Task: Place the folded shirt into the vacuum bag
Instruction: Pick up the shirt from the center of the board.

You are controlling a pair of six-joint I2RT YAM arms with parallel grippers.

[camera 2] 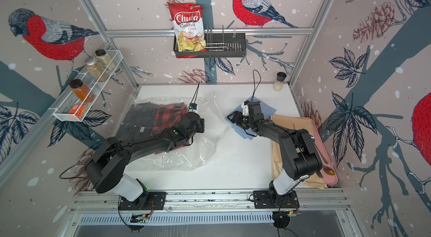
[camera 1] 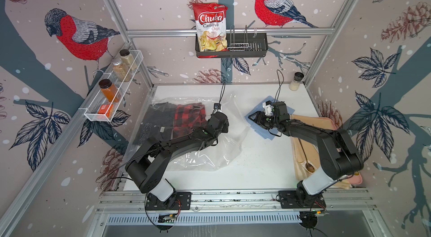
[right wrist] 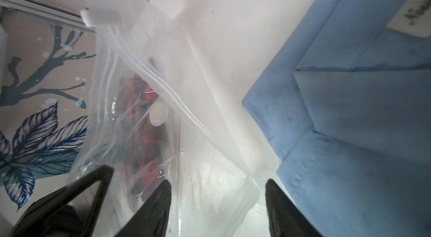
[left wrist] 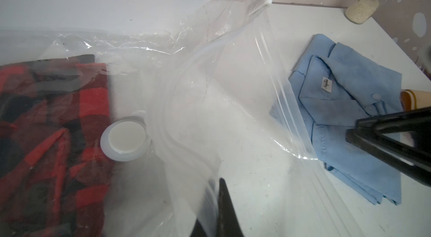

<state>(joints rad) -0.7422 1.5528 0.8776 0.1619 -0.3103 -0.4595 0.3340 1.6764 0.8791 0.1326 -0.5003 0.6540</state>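
A: Starting with the left arm (camera 1: 177,145): rising from the front rail, elbow swung out to its own left side, forearm running low and diagonal over the large clear crinkly plastic vacuum bag (camera 1: 210,154).

B: And the left gripper (left wrist: 220,189)?

A: Pinched fully together on a fold of the bag's upper layer, holding the zip-seal edge (right wrist: 163,86) up off the white tabletop (camera 1: 256,165).

B: Seeing anything inside?

A: Seeing a red-and-black plaid folded shirt (camera 1: 190,114) next to a dark folded garment (camera 1: 158,117), plus a small round white valve (left wrist: 124,139) just beside the plaid.

B: Now the right arm (camera 1: 326,140).

A: Mirrored: elbow out to its own right above a beige cloth (camera 1: 303,159) on a pink tray (camera 1: 354,177), forearm reaching inward, wrist tipped down.

B: And the right gripper (right wrist: 217,181)?

A: Spread well apart, gripping nothing, hovering at the bag-side edge of the light blue folded collared shirt (camera 1: 265,134); touching the fabric or not, cannot tell.

B: Placing that blue shirt where?

A: Flat on the tabletop, outside the bag, just beside its raised mouth.
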